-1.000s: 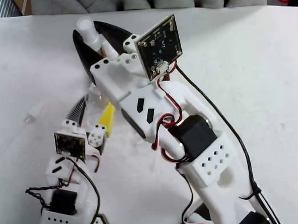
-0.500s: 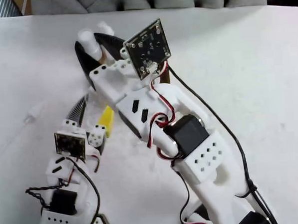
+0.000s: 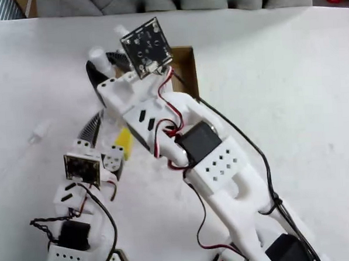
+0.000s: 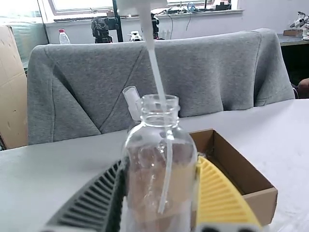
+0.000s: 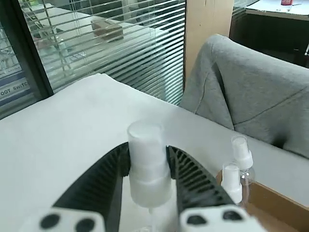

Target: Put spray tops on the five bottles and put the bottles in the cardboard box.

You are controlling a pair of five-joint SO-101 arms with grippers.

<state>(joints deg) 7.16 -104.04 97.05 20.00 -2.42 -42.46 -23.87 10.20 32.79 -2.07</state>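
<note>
Right gripper (image 5: 147,157) clamps the spray top (image 5: 145,140), left gripper (image 4: 160,169) clamps the bottle (image 4: 157,145) at frame centre; tilted descent may bend the dip tube (image 4: 164,145), cross-seating the top.

R arm (image 3: 214,157) overhangs left part of cardboard box (image 3: 187,62), room to pass over table (image 3: 300,71) right of box
</note>
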